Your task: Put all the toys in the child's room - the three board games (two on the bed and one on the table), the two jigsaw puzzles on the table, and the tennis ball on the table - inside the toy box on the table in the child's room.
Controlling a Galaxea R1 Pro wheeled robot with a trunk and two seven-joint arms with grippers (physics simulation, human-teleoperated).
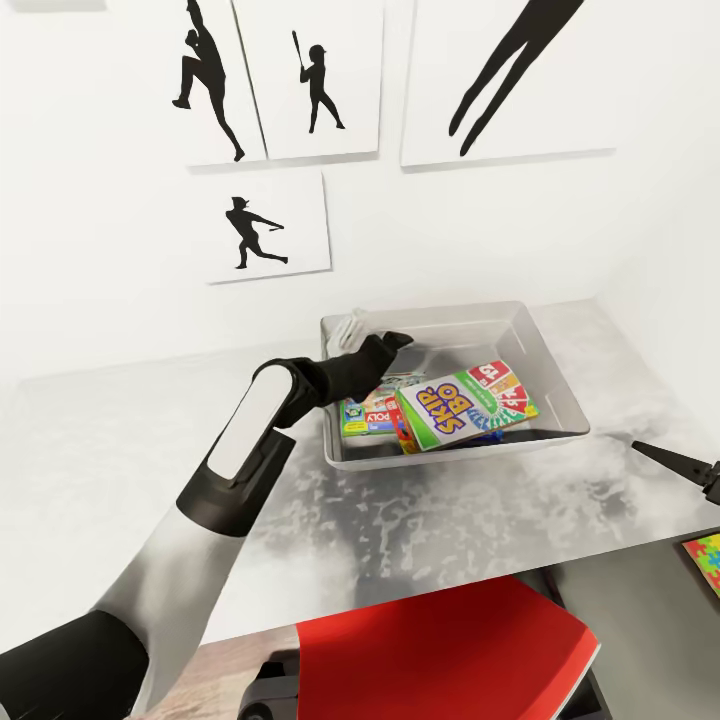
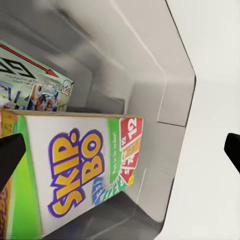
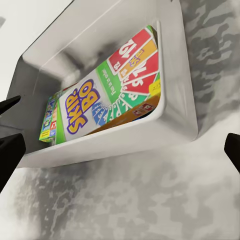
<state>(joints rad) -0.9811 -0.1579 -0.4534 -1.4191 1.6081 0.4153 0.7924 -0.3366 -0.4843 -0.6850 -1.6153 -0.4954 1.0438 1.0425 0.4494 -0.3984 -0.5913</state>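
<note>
Toy box (image 1: 555, 375) resting on the pale mottled bench (image 1: 120, 440), close to the white wall with the baseball-player pictures (image 1: 268, 225). Inside the box, Skip-Bo game (image 1: 465, 403) lying uppermost, tilted, one long edge propped against the box's near wall. Under it and toward the box's left wall, Monopoly game (image 1: 362, 415), partly covered by the Skip-Bo game. A sliver of blue and red peeking from beneath the Skip-Bo game's near edge; cannot tell which toy. Same stack seen in the left wrist view: Skip-Bo game (image 2: 75, 172) in front, Monopoly game (image 2: 32, 82) behind it, grey box wall (image 2: 150, 75) rising past both. In the right wrist view, Skip-Bo game (image 3: 107, 97) filling most of the toy box (image 3: 175, 135), Monopoly game's edge (image 3: 47, 122) showing at the box's far end.

Left fingers (image 1: 385, 343) poised over the toy box's left wall, just above the Monopoly game, spread wide apart in the left wrist view and gripping nothing. Right fingers (image 1: 675, 462) hanging over the bench to the right of the toy box, clear of its rim, likewise spread wide and empty.

Jigsaw puzzle (image 1: 703, 556) lying flat on the lower dark-grey section, right of and nearer than the toy box. Red chair (image 1: 450, 655) tucked below the bench's near edge.
</note>
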